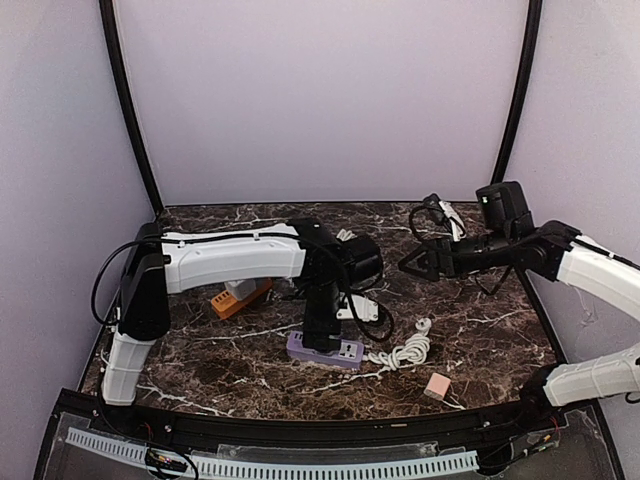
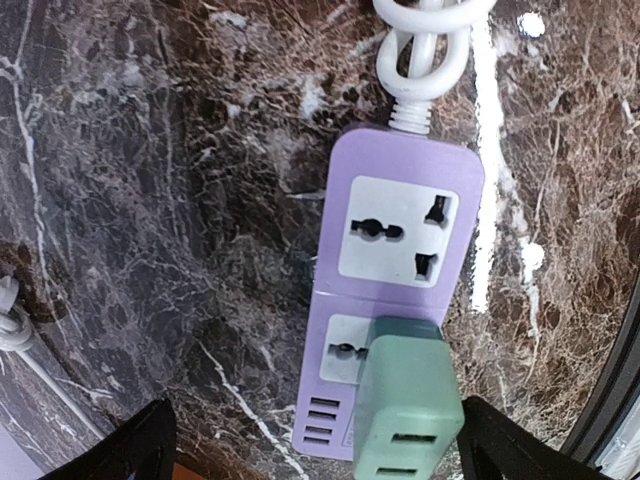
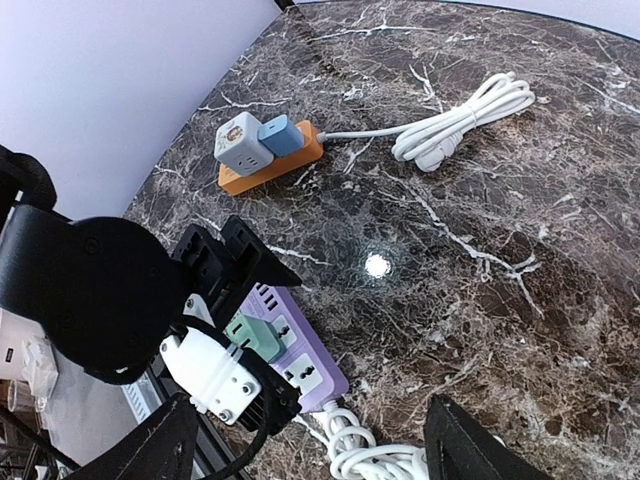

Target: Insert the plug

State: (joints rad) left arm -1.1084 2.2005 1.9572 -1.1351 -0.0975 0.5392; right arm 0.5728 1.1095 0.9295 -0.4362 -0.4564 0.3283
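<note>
While the fingers (image 2: 125,445) of the left gripper (image 2: 320,455) stand spread wide, gripping nothing, the green plug (image 2: 408,410) sits between them, apparently seated in the lower socket of the purple power strip (image 2: 400,160). The strip's long axis runs up the wrist view, its white cord (image 2: 425,50) exiting at the top. The right gripper (image 1: 415,262), parted and empty, hovers well apart at right of frame.

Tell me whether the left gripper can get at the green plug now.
Likely yes: the left gripper hangs open over the green plug, its fingers on either side, nothing between.
</note>
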